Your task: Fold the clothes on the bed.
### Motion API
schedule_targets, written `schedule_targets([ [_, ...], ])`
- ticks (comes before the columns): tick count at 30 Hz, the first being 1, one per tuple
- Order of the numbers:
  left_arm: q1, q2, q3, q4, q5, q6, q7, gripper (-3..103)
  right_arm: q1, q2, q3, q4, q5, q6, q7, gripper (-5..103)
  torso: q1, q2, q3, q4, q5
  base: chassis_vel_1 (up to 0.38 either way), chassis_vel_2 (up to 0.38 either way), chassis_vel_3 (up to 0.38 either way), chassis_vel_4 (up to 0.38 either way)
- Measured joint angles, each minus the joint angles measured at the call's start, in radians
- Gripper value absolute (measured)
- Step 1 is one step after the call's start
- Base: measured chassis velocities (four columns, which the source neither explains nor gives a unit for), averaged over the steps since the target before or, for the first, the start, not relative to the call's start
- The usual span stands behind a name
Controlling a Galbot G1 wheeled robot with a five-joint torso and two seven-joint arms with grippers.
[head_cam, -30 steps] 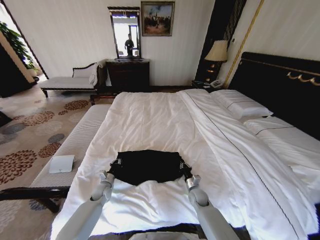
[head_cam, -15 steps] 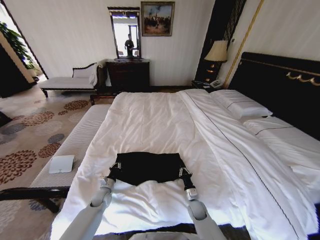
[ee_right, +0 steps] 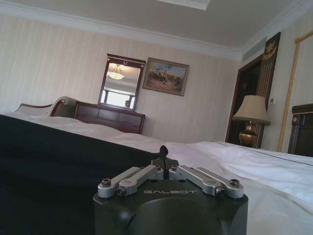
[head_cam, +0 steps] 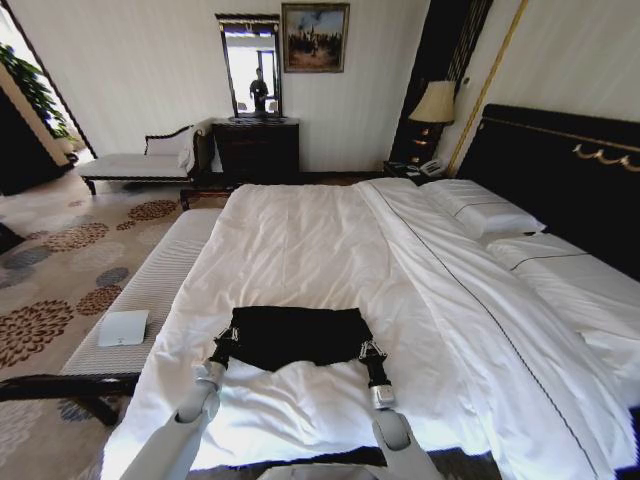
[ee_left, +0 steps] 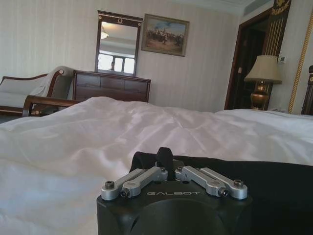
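Between left claw (head_cam: 226, 340) and right claw (head_cam: 368, 349), T-shirt (head_cam: 295, 335).

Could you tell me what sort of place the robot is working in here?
Most likely a hotel bedroom: a very large bed with white sheets and a dark headboard, a bedside lamp, and a dresser under a mirror and framed painting.

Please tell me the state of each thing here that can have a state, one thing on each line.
T-shirt: folded, flat on the bed, near corners pinched.
Bed: made, sheet wrinkled.
Left hand: shut on the T-shirt's near left corner.
Right hand: shut on its near right corner.
Lamp: upright; lit or not, cannot tell.
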Motion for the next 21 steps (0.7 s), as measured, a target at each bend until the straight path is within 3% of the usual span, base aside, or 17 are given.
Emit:
schedule_targets([
  [14,0.072,0.027,-0.036,-0.034,0.049,-0.022,0.0,-1,-0.052,0.013,-0.014,0.016,-0.003,0.001,0.0,0,0.0,0.0,0.0,-0.0002,0.0,0.0,0.0,0.0,0.0],
  [16,0.089,0.031,-0.039,-0.048,0.061,-0.019,-0.005,4,-0.057,0.01,-0.014,0.017,-0.006,0.001,-0.007,-2,0.0,0.0,0.0,-0.0002,0.0,0.0,0.0,0.0,0.0],
  [19,0.137,0.039,-0.058,-0.084,0.069,-0.015,-0.004,21,-0.074,0.002,-0.013,0.027,-0.009,0.002,-0.012,8,0.0,0.0,0.0,-0.0001,0.0001,0.0,0.0,0.0,0.0],
  [21,0.155,0.041,-0.068,-0.095,0.073,-0.015,-0.001,26,-0.082,-0.003,-0.011,0.033,-0.009,0.004,-0.013,13,0.0,0.0,0.0,0.0,0.0001,0.0,0.0,0.0,0.0],
])
